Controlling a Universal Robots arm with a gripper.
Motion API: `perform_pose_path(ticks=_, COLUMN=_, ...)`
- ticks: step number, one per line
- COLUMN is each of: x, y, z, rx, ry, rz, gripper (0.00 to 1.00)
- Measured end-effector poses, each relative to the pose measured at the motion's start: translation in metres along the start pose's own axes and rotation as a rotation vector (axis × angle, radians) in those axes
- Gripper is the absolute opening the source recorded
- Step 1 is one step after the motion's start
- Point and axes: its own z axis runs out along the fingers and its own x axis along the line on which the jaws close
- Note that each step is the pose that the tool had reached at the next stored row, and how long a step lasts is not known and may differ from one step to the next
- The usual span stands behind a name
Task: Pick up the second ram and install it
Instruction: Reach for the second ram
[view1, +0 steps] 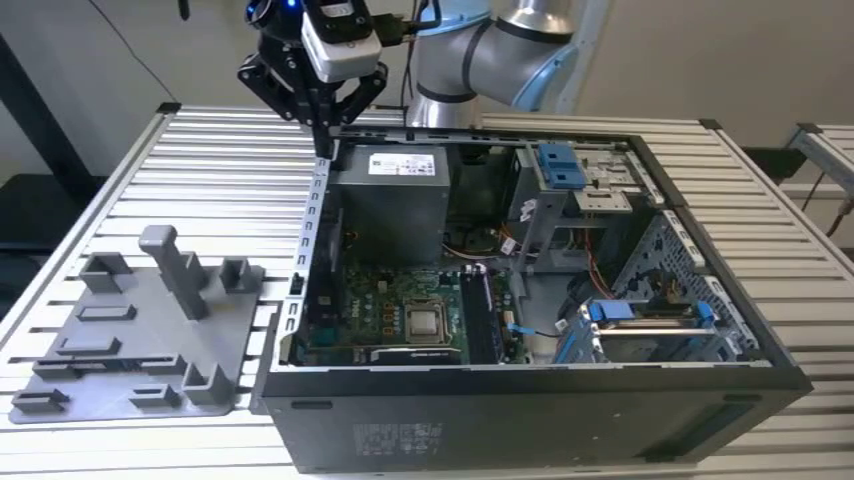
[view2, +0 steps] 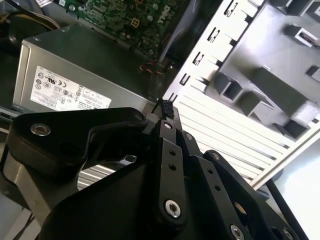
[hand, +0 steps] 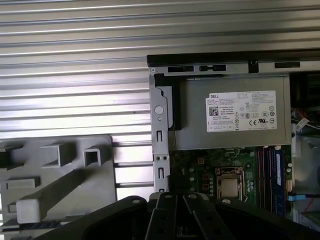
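- The second ram cannot be singled out with certainty. Long, narrow dark memory sticks (view1: 475, 312) are seen standing in the slots just beside the processor socket (view1: 427, 322) on the motherboard (view1: 360, 300), and it cannot be told which of them is the second one.
- In the first wrist view, the same sticks (hand: 272, 172) are seen to the right of the socket, just below the grey power-supply box (hand: 230, 112).
- The gripper (view1: 324, 128) is held above the far corner of the open computer case (view1: 534, 400), on the exterior view's left, over the wall edge next to the power-supply box.
- The gripper's fingers are brought together, tip against tip, as seen in the second wrist view (view2: 165, 107).
- The gripper is well apart from the memory sticks.
- The grey fixture plate (view1: 134, 375), with its upright posts, is laid on the slatted table (view1: 227, 170) just beside the case, on the exterior view's left.
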Motion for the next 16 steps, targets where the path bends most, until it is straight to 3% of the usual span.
perform_pose_path(ticks=6, x=0.0, y=0.0, z=0.0006, rx=0.0004, ry=0.0042, rz=0.0, gripper=0.11)
perform_pose_path(ticks=16, x=0.0003, y=-0.0001, z=0.001, rx=0.0002, ry=0.0046, rz=0.0, gripper=0.11)
